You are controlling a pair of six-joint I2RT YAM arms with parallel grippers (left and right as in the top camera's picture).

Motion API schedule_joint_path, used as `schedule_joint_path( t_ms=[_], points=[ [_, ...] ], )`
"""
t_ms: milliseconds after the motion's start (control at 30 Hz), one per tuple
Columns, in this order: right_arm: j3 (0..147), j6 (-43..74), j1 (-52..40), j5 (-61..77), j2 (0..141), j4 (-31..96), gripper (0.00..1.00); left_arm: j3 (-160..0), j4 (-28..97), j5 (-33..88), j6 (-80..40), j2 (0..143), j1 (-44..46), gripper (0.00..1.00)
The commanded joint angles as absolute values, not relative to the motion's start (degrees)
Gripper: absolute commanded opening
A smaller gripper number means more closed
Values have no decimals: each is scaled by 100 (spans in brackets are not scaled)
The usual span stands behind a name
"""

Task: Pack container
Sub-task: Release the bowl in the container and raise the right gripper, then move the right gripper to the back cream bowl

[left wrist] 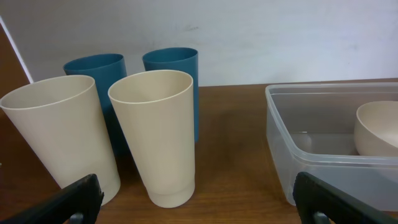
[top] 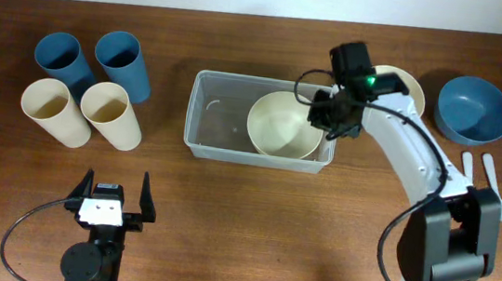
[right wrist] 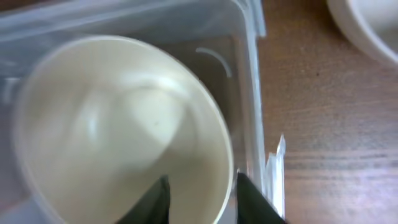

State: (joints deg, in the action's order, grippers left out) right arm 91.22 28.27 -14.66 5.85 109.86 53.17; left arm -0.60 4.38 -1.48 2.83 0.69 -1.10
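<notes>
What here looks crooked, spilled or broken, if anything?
Nothing stands out. The round cream bowl sits inside the clear rectangular plastic container, the right gripper straddling its rim. The four tall blue and cream cups stand upright; nothing is spilled or damaged.

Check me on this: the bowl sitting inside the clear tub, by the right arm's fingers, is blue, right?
Not quite: that bowl is cream, not blue. The overhead view shows it inside the clear tub with the right gripper at its rim; the only blue bowl stands outside the tub, on the table.
</notes>
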Motion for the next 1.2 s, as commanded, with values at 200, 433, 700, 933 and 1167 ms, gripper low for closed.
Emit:
schedule_joint_path(
  t_ms=[200, 433, 700, 933, 1167],
  points=[
    [11581, 2381, -1380, 482, 10899, 7172, 48, -51, 473, -119, 329, 30, -130, 100],
    [13054, 2381, -1190, -23, 10713, 8744, 57, -51, 473, -119, 329, 30, -130, 100],
    [13207, 2285, -1184, -231, 9782, 9734, 68, -51, 473, -119, 329, 30, -130, 100],
    [12715, 2115, -1192, -222, 8479, 9734, 99, -51, 473, -119, 329, 30, -130, 100],
    [10818, 2805, -1192, -1037, 7024, 9730, 99, -51, 473, -119, 329, 30, -130, 100]
  ],
)
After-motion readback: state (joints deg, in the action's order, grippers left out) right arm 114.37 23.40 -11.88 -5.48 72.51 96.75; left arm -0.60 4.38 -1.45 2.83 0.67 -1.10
